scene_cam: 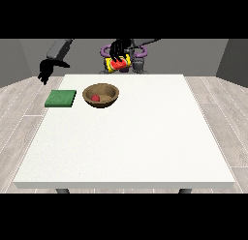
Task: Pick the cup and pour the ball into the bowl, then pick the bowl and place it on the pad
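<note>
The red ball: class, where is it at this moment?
In the front view, the red ball lies inside the wooden bowl, left of the table's centre, just right of the green pad.

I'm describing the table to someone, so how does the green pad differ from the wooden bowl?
The pad is green, flat and square; the bowl is brown, round and hollow. The bowl holds a red ball; nothing lies on the pad. The pad sits nearer the view's left edge. Both rest side by side on the white table.
</note>
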